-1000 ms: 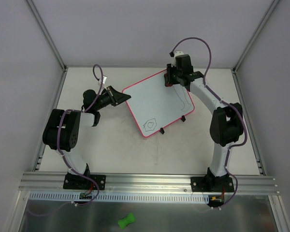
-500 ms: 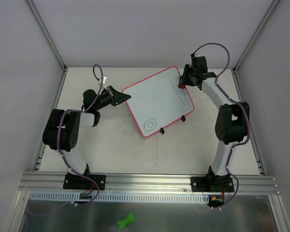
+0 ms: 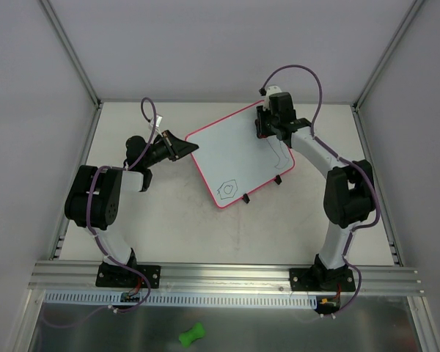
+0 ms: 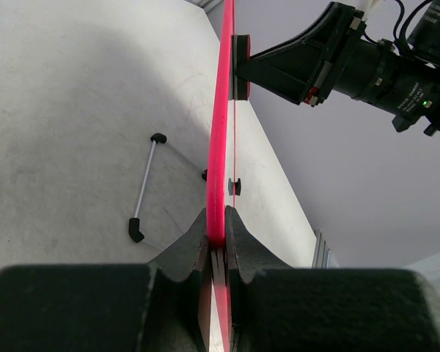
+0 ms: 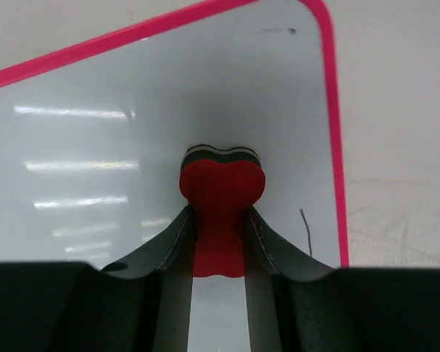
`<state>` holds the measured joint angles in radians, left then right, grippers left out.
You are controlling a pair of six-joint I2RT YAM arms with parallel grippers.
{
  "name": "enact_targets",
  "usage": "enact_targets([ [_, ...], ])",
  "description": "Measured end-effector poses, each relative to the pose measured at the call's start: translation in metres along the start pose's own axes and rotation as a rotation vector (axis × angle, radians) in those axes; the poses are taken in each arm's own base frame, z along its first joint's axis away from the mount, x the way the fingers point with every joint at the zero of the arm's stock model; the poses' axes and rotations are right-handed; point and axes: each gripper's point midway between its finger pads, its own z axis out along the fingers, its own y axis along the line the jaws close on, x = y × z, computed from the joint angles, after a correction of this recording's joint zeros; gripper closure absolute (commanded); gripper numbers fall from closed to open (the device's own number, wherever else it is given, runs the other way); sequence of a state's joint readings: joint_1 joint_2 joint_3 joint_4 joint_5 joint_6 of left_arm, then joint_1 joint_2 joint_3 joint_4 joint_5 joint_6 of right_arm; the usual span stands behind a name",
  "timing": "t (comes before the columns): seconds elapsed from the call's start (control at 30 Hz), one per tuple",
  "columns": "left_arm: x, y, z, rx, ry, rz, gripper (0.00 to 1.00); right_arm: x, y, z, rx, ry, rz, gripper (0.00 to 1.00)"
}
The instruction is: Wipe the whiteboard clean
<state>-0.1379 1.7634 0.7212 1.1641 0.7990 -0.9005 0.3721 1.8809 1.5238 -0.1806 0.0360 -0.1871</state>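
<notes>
- The whiteboard [image 3: 238, 158] sits skewed at the middle of the tabletop [image 3: 169, 220], one corner towards the arms' bases; its pink-red frame is visible all round
- The left fingers [image 4: 183, 253] clamp the frame at the board's left edge, drawn in tight with only the thin rim between them; judged as a brace, so the board does not slide or swivel under the wiping
- The right fingers [image 5: 158, 253] are closed narrowly on the waist of a red bone-shaped eraser [image 5: 220, 187]; its dark felt face lies flat towards the white surface near the far right corner and seems to press on it, though contact is not certain
- That felt-face-down hold probably suits rubbing strokes across the board
- Marks left to clear: a hexagon doodle [image 3: 228, 188] near the corner closest to the bases; a long curved line [image 3: 279, 150] by the right edge, just beside the eraser; a faint dash [image 5: 279, 31] near the far corner
- Judged stage: wiping is under way at the far right; the doodle lies well apart from the eraser
</notes>
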Motion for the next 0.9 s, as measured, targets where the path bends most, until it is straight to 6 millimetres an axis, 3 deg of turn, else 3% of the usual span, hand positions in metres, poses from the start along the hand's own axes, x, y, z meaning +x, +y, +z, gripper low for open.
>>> enact_targets([
  [0.17,0.0,0.0,0.0,-0.001,0.0,-0.001,1.0,-0.002,0.018,-0.001,-0.035,-0.018,-0.1,1.0],
  [0.33,0.0,0.0,0.0,-0.001,0.0,-0.001,1.0,-0.002,0.015,-0.001,-0.021,-0.019,-0.084,1.0],
  [0.47,0.0,0.0,0.0,-0.002,-0.001,-0.001,1.0,0.0,0.006,0.0,-0.024,-0.025,0.044,0.99],
  [0.57,0.0,0.0,0.0,-0.002,-0.001,-0.001,1.0,0.004,-0.009,0.002,-0.04,-0.019,0.18,0.98],
  [0.77,0.0,0.0,0.0,0.0,-0.001,0.0,1.0,0.024,-0.067,0.004,0.03,0.012,0.407,0.99],
  [0.9,0.0,-0.002,0.001,0.003,-0.002,0.003,1.0,0.029,-0.074,0.004,0.047,0.018,0.448,1.0],
])
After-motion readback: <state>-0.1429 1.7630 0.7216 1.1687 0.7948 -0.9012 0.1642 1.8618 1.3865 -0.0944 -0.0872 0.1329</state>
